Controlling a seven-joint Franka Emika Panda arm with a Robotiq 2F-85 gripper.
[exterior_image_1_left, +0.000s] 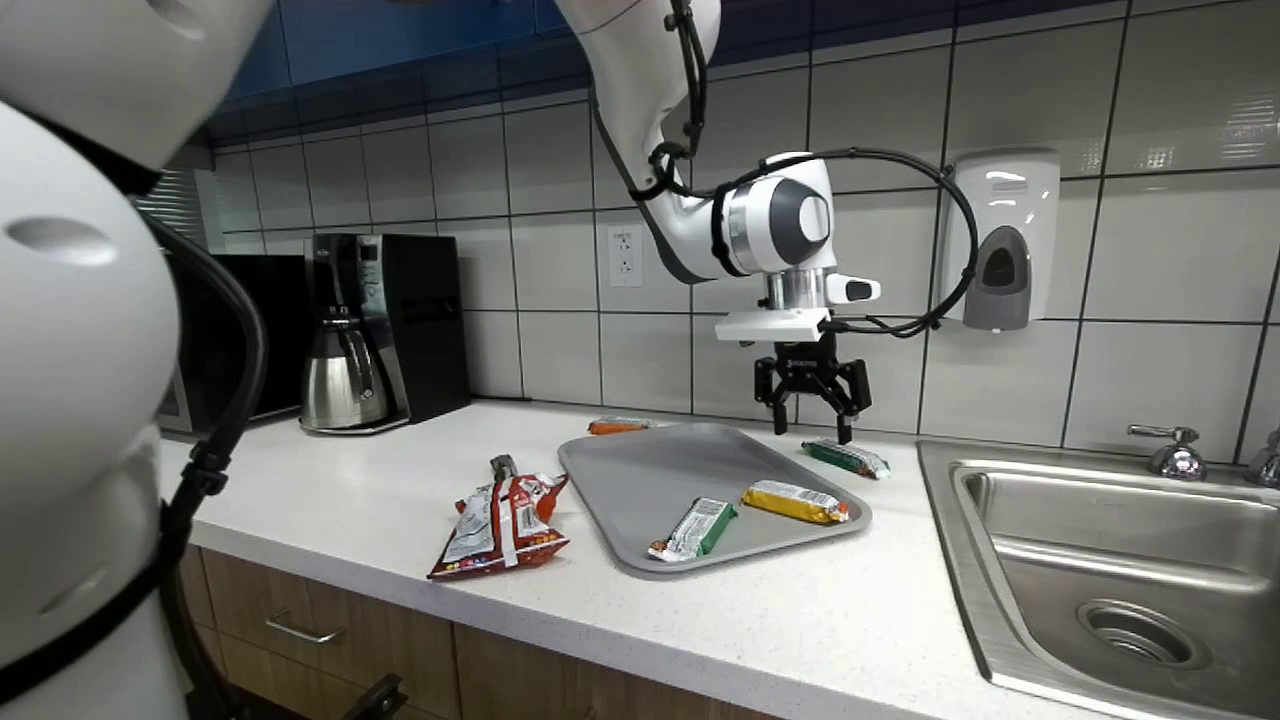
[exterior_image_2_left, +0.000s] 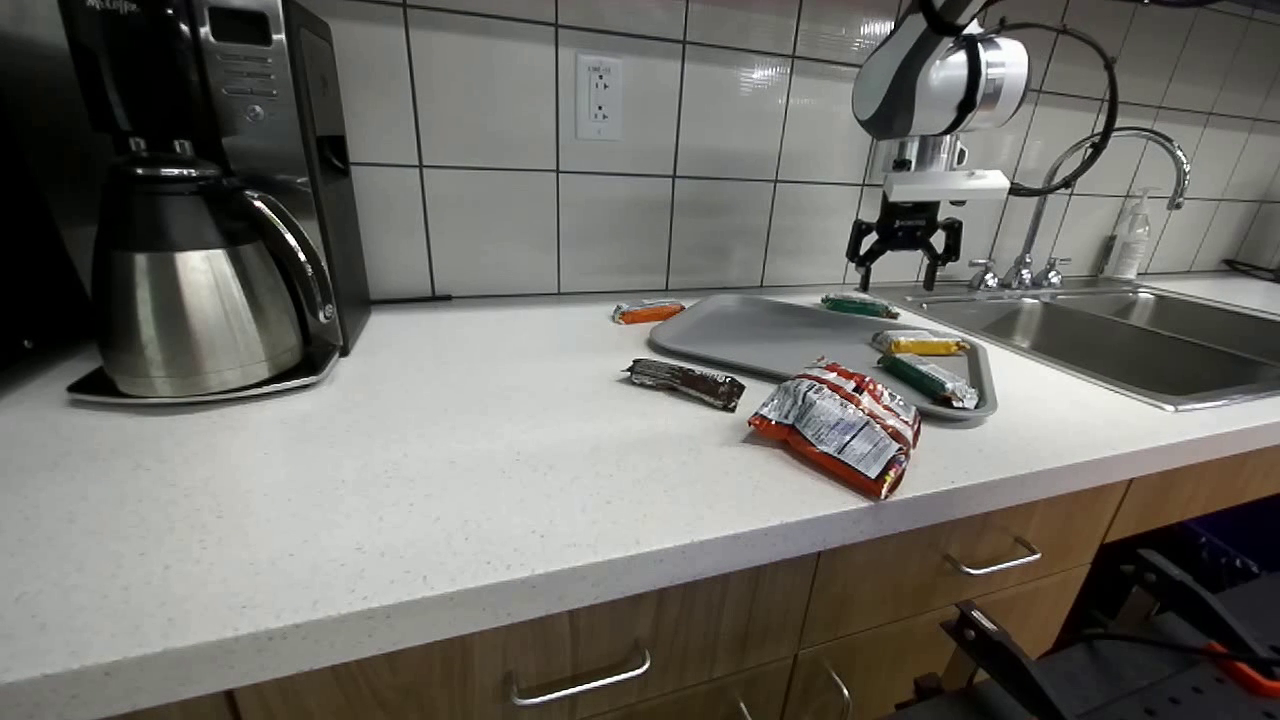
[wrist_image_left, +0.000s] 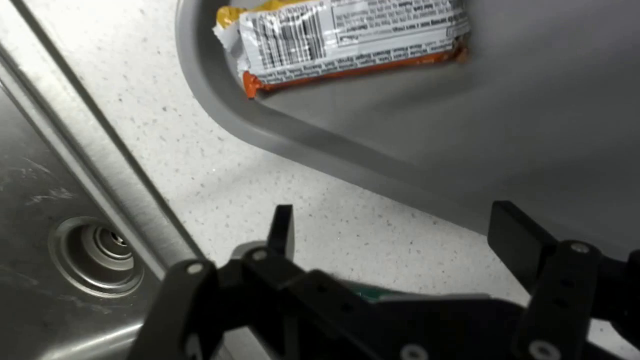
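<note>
From left in an exterior view, a coffee maker (exterior_image_1_left: 425, 320) stands on the white counter (exterior_image_1_left: 360, 490), a red snack bag (exterior_image_1_left: 505, 530) lies nearer the front edge, and an orange-wrapped bar (exterior_image_1_left: 616, 426) sits near a corner of a gray tray (exterior_image_1_left: 660, 465) bearing a green-and-white bar (exterior_image_1_left: 698, 530) and a yellow bar (exterior_image_1_left: 795, 502). My gripper (exterior_image_1_left: 812, 430) hangs, jaws wide apart, above the green-wrapped bar (exterior_image_1_left: 850, 459), which lies on the counter beside the tray, near the steel sink (exterior_image_1_left: 964, 540).

"Mr. Coffee" on coffee maker (exterior_image_2_left: 255, 140)
</note>
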